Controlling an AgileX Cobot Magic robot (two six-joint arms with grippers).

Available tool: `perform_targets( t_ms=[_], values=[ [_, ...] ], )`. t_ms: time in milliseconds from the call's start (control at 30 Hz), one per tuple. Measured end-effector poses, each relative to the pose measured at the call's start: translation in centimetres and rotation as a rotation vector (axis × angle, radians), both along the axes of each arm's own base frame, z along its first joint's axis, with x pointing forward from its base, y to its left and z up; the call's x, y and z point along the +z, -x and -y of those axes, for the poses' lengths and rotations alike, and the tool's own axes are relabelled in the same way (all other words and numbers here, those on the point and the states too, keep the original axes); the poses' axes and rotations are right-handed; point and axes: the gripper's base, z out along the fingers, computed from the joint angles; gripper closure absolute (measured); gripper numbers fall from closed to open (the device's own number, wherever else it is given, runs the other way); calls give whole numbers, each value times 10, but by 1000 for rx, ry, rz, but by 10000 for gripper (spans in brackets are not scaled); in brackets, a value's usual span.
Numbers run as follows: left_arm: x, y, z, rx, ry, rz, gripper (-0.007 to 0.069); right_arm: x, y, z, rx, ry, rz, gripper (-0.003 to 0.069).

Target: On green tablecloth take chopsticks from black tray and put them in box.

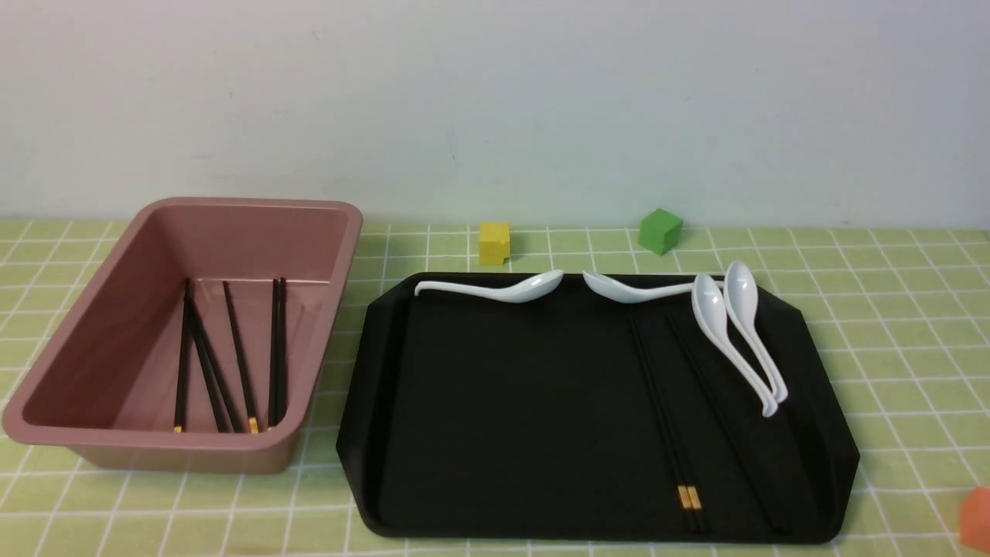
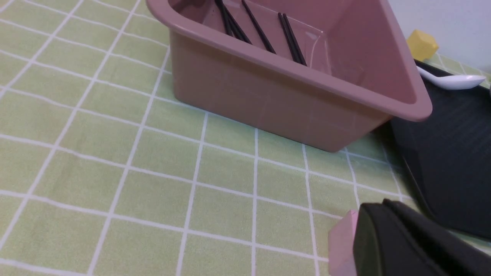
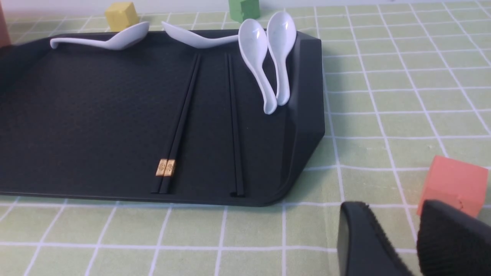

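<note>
two pairs of black chopsticks still lie on the black tray, both in its right half, while several more rest on the floor of the dusty-pink box, which stands just to the left of the tray on the green tablecloth. the pair with the gold bands runs from the tray's near rim toward its far rim, tips pointing away from the robot; the second pair lies just to its right, nearly parallel and apart from it. so the long axis of each pair runs roughly front to back.

neither arm shows in the front view. in its wrist view the right gripper hangs over bare cloth off the tray's near right corner, beside an orange-red cube, its ribbed black pads parted with nothing between them. the sticks lie forward and to its left, so the right arm looks the nearer one for the next pick. of the left gripper only one dark finger shows, near a pale pink block by the box's corner; the gripper is closed.

the tray is matte and finely textured with a low rim and clipped corners; the box has smooth sloping walls and a rolled rim. four glossy white ceramic soup spoons sit along the tray's far edge, and the thin, flat-lying sticks will likely be awkward to pinch.
</note>
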Motion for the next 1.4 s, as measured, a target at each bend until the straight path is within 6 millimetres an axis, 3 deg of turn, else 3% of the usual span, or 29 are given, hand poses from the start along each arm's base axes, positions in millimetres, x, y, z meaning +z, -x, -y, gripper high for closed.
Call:
perform_targets(
  t_ms=[1400],
  values=[
    [0, 0, 0, 0, 0, 0, 601, 0, 0, 0, 0, 0, 0, 419]
  ],
)
